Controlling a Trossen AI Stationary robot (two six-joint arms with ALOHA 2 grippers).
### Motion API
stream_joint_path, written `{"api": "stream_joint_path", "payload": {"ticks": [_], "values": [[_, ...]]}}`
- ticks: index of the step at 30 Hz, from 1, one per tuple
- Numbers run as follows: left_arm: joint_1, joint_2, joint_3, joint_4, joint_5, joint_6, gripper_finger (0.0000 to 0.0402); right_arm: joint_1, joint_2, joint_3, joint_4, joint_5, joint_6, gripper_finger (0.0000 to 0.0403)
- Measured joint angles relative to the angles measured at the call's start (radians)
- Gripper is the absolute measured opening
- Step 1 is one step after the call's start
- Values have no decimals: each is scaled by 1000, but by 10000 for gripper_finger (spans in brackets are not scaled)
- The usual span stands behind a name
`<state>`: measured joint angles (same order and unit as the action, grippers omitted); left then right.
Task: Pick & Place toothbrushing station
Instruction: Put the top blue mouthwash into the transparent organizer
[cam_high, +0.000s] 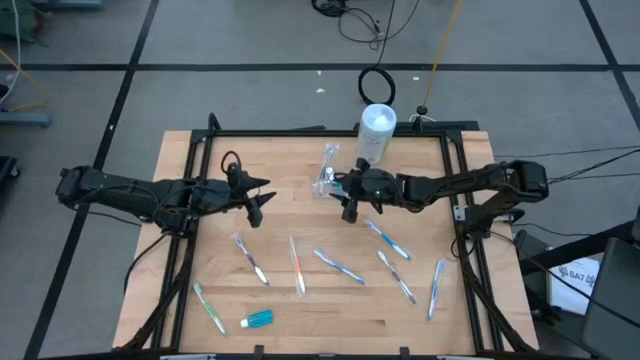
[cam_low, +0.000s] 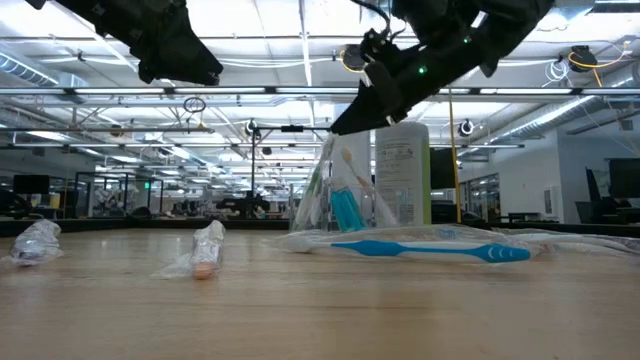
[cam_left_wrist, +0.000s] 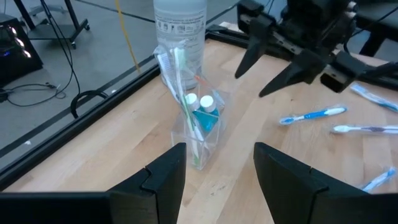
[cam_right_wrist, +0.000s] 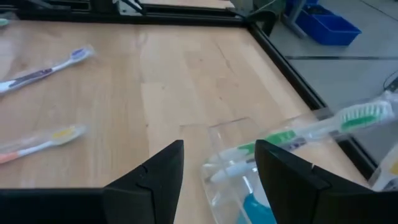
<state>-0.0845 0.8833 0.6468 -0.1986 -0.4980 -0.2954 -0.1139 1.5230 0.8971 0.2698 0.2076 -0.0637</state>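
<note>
A clear plastic box (cam_high: 328, 176) stands upright on the table's far middle, next to the white canister (cam_high: 378, 130). It holds toothbrushes (cam_left_wrist: 180, 74) and two blue bottles. Several wrapped toothbrushes (cam_high: 338, 266) lie flat on the near half of the table, and a blue bottle lies near the front edge. My left gripper (cam_high: 262, 202) is open and empty, left of the box. My right gripper (cam_high: 343, 200) is open and empty, just near-right of the box (cam_right_wrist: 245, 177), above the table.
The white canister (cam_left_wrist: 180, 25) stands right behind the box. A black frame (cam_high: 300, 133) runs along the table's edges. Bare wood (cam_high: 290, 215) lies between the two grippers. In the low view a blue toothbrush (cam_low: 430, 248) lies in front of the box.
</note>
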Motion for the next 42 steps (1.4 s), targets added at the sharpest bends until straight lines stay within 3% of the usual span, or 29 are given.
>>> {"api": "stream_joint_path", "payload": {"ticks": [11,16,21,28,42], "values": [[8,0,0,76,-1,12,196,-42,49,4,-34,58,25,191],[8,0,0,126,-1,51,196,-87,82,9,0,-29,41,200],[8,0,0,156,-1,91,196,-97,131,60,-28,-26,11,211],[8,0,0,148,0,92,196,-136,192,67,17,26,-1,212],[8,0,0,115,1,91,196,-164,206,65,-33,-1,55,203]]}}
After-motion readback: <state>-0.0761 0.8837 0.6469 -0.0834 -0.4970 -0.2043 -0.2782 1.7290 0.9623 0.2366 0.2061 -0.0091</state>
